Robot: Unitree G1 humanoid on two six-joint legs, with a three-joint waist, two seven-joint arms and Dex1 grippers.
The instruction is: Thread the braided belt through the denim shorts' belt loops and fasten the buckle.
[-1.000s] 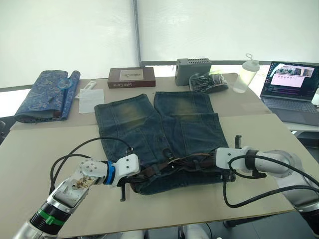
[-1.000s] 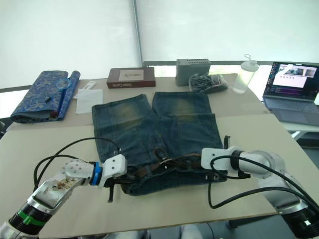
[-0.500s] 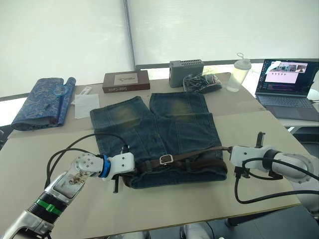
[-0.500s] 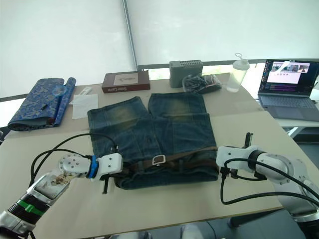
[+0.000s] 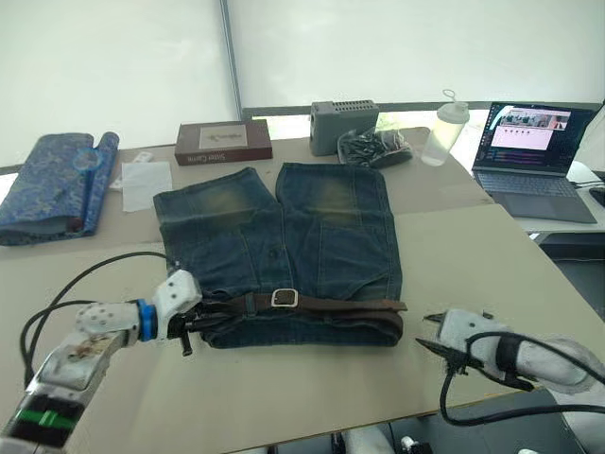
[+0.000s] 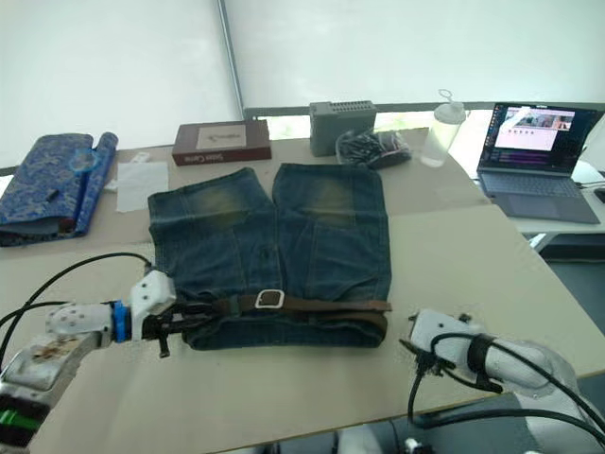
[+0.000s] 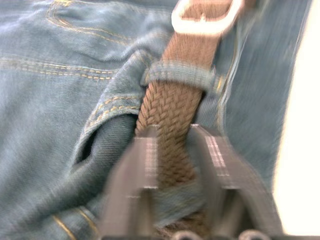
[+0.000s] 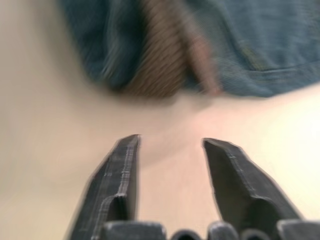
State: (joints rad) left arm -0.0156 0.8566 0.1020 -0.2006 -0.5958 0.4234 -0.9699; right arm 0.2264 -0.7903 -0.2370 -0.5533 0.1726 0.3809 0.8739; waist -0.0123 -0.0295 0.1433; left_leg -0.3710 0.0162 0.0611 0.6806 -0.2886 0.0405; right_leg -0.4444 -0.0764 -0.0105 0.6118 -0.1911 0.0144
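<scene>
A: Left wrist view first. Your left gripper [image 7: 172,155] has its fingers [image 7: 146,162] opening around the belt [image 7: 172,100], just short of a belt loop [image 7: 182,75] that the strap runs under. Past that loop sits the buckle [image 7: 205,17].

B: And the belt as a whole?

A: It lies along the waistband of the shorts [image 5: 284,236], at their near edge, and the buckle looks fastened around the middle of the waistband. Your right gripper [image 5: 427,345] hangs over bare table just beside the belt's right end, fingers apart and empty.

B: How will the belt handle?

A: It is woven, ribbed and matte, so I would expect it to be light, limp along its length and grippy between the pads. It should bend wherever you pinch it rather than push like a rod. The buckle is a small, hard silver frame; I judge it likelier to slip, so hold the strap instead.

B: And the shorts?

A: Soft, heavy denim with faded tan patches on the legs. It bunches in folds under your left fingers, so it will likely drag along if you pull. Take the strap flat across its width, close to a loop.
</scene>
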